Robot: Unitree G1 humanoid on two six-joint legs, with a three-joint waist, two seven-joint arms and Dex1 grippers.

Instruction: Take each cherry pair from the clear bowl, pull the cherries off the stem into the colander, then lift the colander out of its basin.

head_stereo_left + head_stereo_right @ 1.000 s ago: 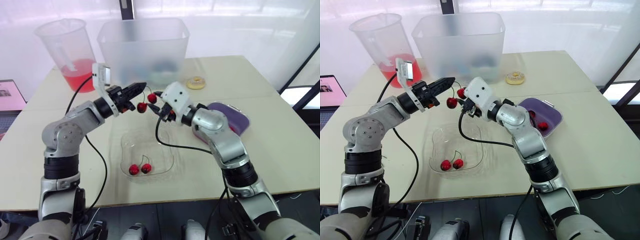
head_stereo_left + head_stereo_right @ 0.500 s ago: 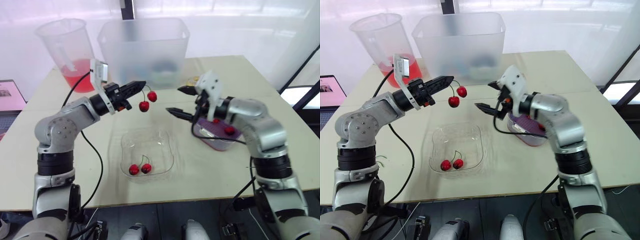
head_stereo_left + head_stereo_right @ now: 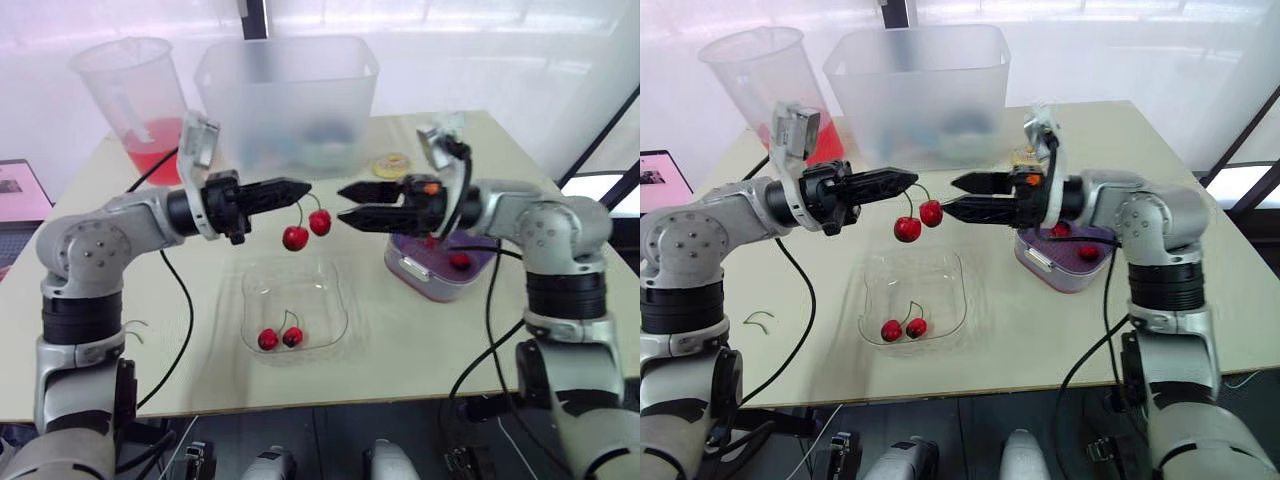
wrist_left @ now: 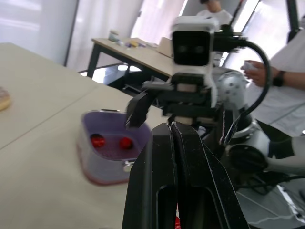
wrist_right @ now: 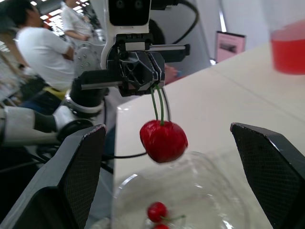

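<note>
My left gripper [image 3: 305, 187] is shut on the stem of a red cherry pair [image 3: 307, 230], which hangs above the far edge of the clear bowl [image 3: 335, 285]. One more cherry pair [image 3: 280, 338] lies in that bowl. My right gripper [image 3: 342, 205] is open and level, its tips facing the left gripper just to the right of the hanging cherries. In the right wrist view the cherry pair [image 5: 163, 140] hangs between the spread fingers [image 5: 81, 176]. The purple colander [image 3: 415, 275] in its basin sits on the right with loose cherries [image 3: 460, 262] inside.
A large frosted tub [image 3: 288, 95] and a pitcher of red liquid [image 3: 140, 100] stand at the back of the table. A doughnut [image 3: 392, 165] lies behind the colander. People [image 5: 43, 52] stand beyond the table in the wrist views.
My left gripper has carried the cherry pair a little to the right. My right gripper has levelled out and moved right until its open tips face the cherries.
</note>
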